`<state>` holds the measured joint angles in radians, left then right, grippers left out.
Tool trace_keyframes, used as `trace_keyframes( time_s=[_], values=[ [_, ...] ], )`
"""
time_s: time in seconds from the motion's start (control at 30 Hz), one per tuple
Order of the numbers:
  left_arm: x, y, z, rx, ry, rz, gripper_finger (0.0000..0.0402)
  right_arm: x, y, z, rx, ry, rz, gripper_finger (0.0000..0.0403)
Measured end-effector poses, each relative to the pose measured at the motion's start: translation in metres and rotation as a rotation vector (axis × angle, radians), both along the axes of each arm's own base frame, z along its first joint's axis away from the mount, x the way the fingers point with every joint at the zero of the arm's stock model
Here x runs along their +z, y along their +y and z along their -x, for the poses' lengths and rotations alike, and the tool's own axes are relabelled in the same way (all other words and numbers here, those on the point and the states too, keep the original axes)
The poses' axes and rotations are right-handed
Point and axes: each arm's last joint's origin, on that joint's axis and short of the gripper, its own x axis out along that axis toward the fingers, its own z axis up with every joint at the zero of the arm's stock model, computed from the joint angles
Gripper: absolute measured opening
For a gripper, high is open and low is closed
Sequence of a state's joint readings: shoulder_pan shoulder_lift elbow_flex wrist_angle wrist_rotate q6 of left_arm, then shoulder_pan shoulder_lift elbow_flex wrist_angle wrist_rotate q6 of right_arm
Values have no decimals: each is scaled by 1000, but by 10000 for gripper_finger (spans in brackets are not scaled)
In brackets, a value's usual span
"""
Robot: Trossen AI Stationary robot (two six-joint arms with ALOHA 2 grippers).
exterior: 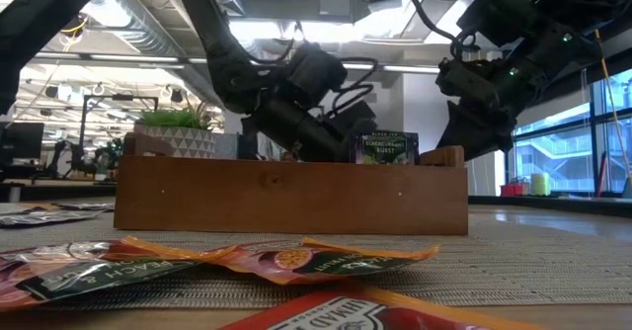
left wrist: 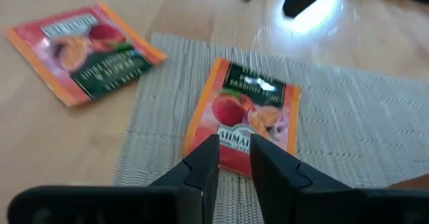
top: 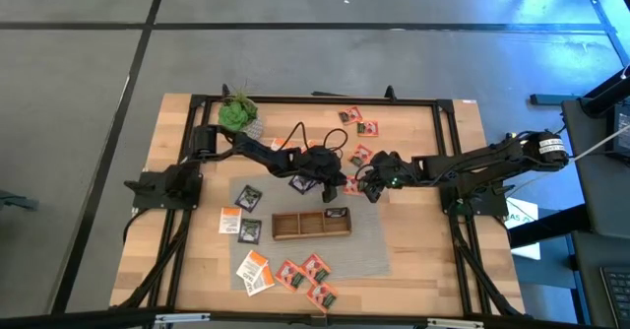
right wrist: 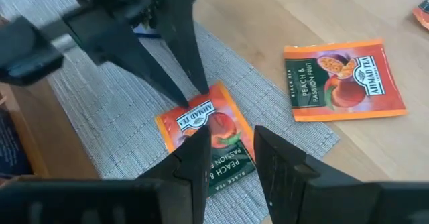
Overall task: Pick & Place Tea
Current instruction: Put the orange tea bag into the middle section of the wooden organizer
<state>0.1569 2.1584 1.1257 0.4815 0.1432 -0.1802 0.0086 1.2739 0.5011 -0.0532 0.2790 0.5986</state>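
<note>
**Mia:** Is much tea put away yet?

**Sam:** Not much. The long brown wooden tray (top: 311, 225) holds one dark square tea packet (top: 335, 213) at its right end. The other slots look bare.

**Mia:** What are the arms doing?

**Sam:** Both meet over one red-and-orange peach tea packet (left wrist: 244, 120) lying flat on the grey woven mat (top: 366, 240), just behind the tray. The left gripper (left wrist: 234, 158) has its fingers a little apart, tips at the packet's edge. The right gripper (right wrist: 229, 143) is a little apart too, right above it. Neither one has lifted it, I think.

**Mia:** What's left?

**Sam:** Lots! Red packets (top: 305, 273) and white-and-orange ones (top: 254, 270) near the front, dark ones (top: 248, 198) on the left, more far back (top: 356, 122).

**Mia:** Anything in the way?

**Sam:** The arms crowd each other. The small green plant in a white pot (top: 237, 112) sits far off.
</note>
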Motion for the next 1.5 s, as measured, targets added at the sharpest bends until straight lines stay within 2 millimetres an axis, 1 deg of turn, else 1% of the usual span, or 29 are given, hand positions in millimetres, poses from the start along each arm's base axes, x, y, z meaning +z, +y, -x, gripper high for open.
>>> trace_keyframes(
  time_s=[0.13,0.33,0.43,0.57,0.77,0.87,0.93,1.03,1.2,1.5],
  values=[
    [0,3,-2,-1,38,7,77,0,0,0,3,-2,-13,116],
    [-1,4,-1,0,55,11,77,-1,1,1,-62,-11,-82,116],
    [-1,4,-1,1,57,11,78,-2,1,2,-80,-7,-113,127],
    [-1,4,-1,1,60,11,80,-2,2,2,-97,-15,-142,161],
    [-1,4,-1,1,62,9,77,-2,9,1,-91,-30,-184,231],
    [-2,4,-1,-1,64,6,79,-2,14,1,-111,-40,-227,254],
    [-2,4,-1,-1,64,5,81,-3,18,3,-105,-27,-232,262],
    [-2,4,-1,-1,65,5,81,-4,19,4,-139,-15,-264,263],
    [-2,3,-1,-2,65,5,77,-8,22,4,-185,-11,-307,250],
    [-2,3,-1,-1,66,4,81,-30,23,-7,-201,31,-325,241]
  ],
)
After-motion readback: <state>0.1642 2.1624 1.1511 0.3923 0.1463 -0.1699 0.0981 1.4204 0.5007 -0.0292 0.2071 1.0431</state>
